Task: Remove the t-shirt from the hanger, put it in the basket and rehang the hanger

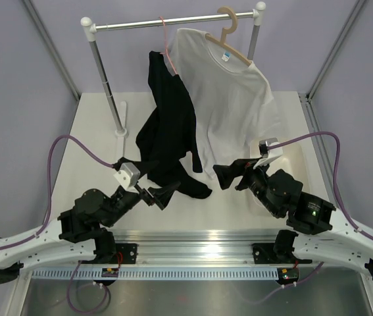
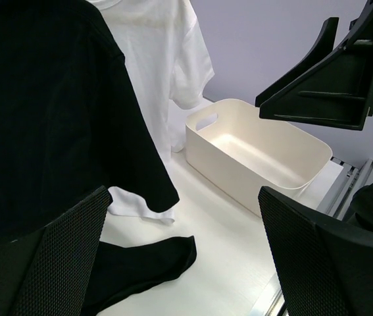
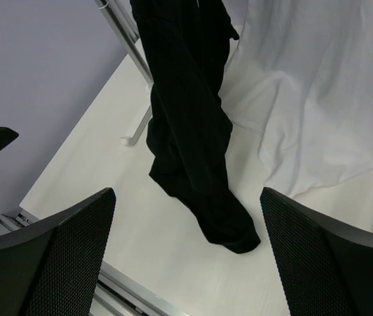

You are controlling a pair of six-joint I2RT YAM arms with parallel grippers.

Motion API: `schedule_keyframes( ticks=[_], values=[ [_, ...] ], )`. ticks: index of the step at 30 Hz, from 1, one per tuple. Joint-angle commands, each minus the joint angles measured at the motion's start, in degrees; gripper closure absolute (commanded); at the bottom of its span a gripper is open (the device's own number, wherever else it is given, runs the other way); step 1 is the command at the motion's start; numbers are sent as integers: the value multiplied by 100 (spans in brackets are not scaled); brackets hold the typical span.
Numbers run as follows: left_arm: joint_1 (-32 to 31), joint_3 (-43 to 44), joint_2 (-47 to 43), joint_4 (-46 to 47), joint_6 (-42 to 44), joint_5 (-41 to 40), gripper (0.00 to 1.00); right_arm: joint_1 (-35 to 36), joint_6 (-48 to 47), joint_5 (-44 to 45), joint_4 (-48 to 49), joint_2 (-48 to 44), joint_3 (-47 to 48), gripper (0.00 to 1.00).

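t-shirt (image 1: 229, 99) on hanger (image 1: 229, 29), beyond left end effector (image 1: 163, 195) and right end effector (image 1: 220, 176), both spread

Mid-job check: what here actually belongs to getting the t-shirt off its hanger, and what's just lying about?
Job: white t-shirt, wooden hanger, left hand, right hand, both open.
Lying about: black garment, pink wire hanger, cream bin, rack.

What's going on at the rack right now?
The plain white cotton t-shirt hangs on the beige wooden hanger on the metal rail, beside a black garment. Both arms sit low in front of them; the left gripper and right gripper are open and hold nothing. A cream plastic bin sits on the right.
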Motion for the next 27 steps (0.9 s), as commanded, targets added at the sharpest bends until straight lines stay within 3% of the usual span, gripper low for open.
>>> schedule_keyframes(
  ticks=[1, 7, 10, 16, 19, 20, 22, 27],
  values=[
    [-15, -12, -51, 281, 90, 143, 1, 48, -208, -58, 190, -90, 73, 1],
    [-15, -30, -130, 272, 125, 318, 1, 48, -1008, -243, 436, 67, 99, 0],
    [-23, -74, -87, 369, 125, 599, 1, 48, -1464, -479, 270, 322, 913, 1],
    [-15, 41, 160, 342, 64, 932, 1, 22, -2465, 731, -283, 1436, 2863, 1],
    [-15, -91, 300, 666, 64, 1197, 1, -442, -2722, 409, -775, 2045, 3534, 1],
    [-15, -126, 448, 764, 64, 1398, 1, -679, -2531, -53, -977, 2211, 3962, 1],
    [-15, 13, 677, 730, 46, 1610, 1, -1563, -2406, -592, -1381, 2632, 4334, 1],
    [-15, 225, 1231, 597, -15, 1620, 1, -2876, -2177, -1981, -1717, 3407, 5573, 1]
  ],
)
